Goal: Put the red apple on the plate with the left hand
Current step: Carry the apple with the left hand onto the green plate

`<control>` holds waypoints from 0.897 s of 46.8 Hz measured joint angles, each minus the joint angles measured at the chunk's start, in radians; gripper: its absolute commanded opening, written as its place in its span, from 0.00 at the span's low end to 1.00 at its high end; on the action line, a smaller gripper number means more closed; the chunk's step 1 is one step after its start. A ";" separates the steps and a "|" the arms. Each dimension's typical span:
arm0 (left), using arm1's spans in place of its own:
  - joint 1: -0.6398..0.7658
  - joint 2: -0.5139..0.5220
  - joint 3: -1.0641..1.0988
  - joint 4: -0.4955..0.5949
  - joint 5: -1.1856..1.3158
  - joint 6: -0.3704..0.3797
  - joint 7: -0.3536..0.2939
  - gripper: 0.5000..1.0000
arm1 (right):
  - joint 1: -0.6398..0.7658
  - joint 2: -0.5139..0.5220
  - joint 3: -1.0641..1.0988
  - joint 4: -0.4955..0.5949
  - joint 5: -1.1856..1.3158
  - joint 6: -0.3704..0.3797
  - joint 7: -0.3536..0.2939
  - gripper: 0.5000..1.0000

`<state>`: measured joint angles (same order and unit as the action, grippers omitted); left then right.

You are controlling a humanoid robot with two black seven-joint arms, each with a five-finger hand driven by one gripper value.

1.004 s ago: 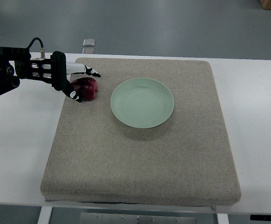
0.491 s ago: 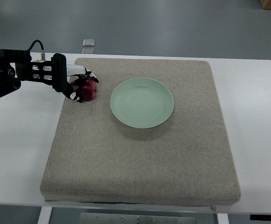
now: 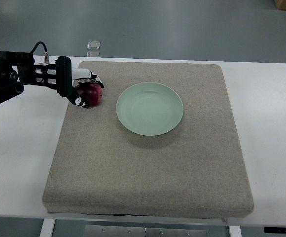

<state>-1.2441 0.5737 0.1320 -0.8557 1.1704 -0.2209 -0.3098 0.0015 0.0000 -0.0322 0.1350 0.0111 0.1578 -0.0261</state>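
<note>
Top view shows the left hand (image 3: 84, 89) wrapped around the red apple (image 3: 92, 93); next, lift it to the green plate (image 3: 150, 108).

The left hand (image 3: 82, 89) has closed tighter around the red apple (image 3: 92, 94).

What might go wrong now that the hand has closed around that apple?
The left hand wraps the red apple only from two sides, so it may slip and roll across the grey mat. The green plate is shallow, so an apple dropped from height might bounce or roll out, or nudge the plate aside.
</note>
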 measured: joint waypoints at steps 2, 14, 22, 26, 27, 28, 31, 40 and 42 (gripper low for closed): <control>0.000 0.000 0.000 0.000 0.000 0.000 0.000 0.12 | 0.000 0.000 0.000 0.000 0.000 0.000 0.000 0.86; -0.016 -0.022 -0.016 0.003 -0.001 0.002 0.000 0.12 | 0.000 0.000 0.000 0.000 0.000 0.000 0.000 0.86; -0.046 -0.067 -0.022 0.001 -0.010 0.002 0.001 0.13 | 0.000 0.000 0.000 0.000 0.000 0.000 0.000 0.86; -0.057 -0.098 -0.037 -0.002 -0.017 0.002 0.001 0.14 | 0.000 0.000 0.000 0.000 0.000 0.000 0.000 0.86; -0.059 -0.104 -0.044 -0.003 -0.018 0.002 0.001 0.14 | 0.000 0.000 0.000 0.000 0.000 0.000 0.000 0.86; -0.059 -0.110 -0.054 -0.005 -0.018 0.002 0.001 0.14 | 0.000 0.000 0.000 0.000 0.000 0.000 0.000 0.86; -0.059 -0.123 -0.070 -0.008 -0.018 0.002 0.003 0.16 | 0.000 0.000 0.000 0.000 0.000 0.000 0.000 0.86; -0.048 -0.178 -0.076 -0.011 -0.018 -0.001 0.003 0.17 | 0.000 0.000 0.000 0.000 0.000 0.000 0.000 0.86; -0.047 -0.187 -0.077 -0.012 -0.018 -0.001 0.004 0.17 | 0.000 0.000 0.000 0.000 0.000 0.000 0.000 0.86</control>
<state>-1.2907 0.3871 0.0553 -0.8673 1.1520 -0.2218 -0.3058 0.0015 0.0000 -0.0322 0.1351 0.0111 0.1579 -0.0260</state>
